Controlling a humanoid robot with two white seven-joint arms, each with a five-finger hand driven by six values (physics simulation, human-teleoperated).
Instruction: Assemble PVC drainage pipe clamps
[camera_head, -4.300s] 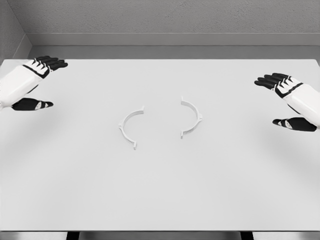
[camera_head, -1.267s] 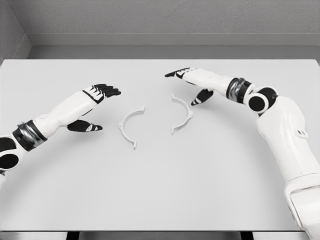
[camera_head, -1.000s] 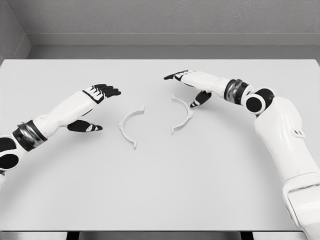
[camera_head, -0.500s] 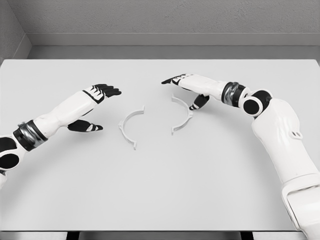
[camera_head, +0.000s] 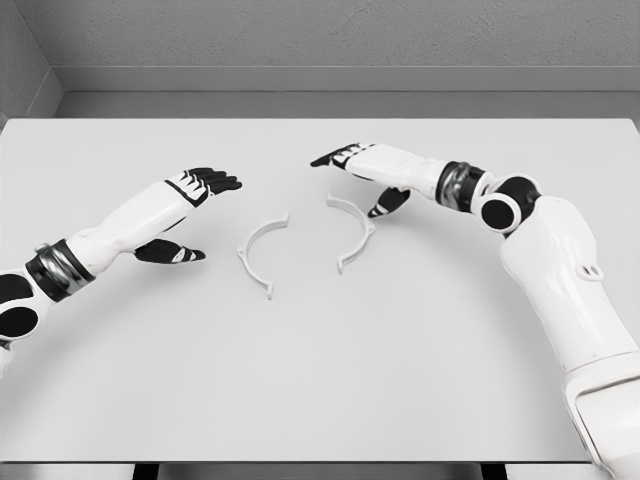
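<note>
Two white half-ring clamp pieces lie on the white table (camera_head: 320, 380), their open sides facing each other. The left clamp half (camera_head: 260, 248) rests at the table's middle. The right clamp half (camera_head: 353, 228) lies close to its right, with a small gap between the two. My right hand (camera_head: 355, 180) hovers over the right half's far end, fingers spread, thumb down beside its outer curve; touch cannot be told. My left hand (camera_head: 190, 215) is open, a short way left of the left half, fingers flat and thumb low.
A grey wall (camera_head: 320, 40) runs behind the table's far edge. The table's front edge crosses the bottom of the view.
My right hand has slid left, and the right clamp half has moved left with it, closer to the left half. The left arm and left half have stayed put over the last second.
</note>
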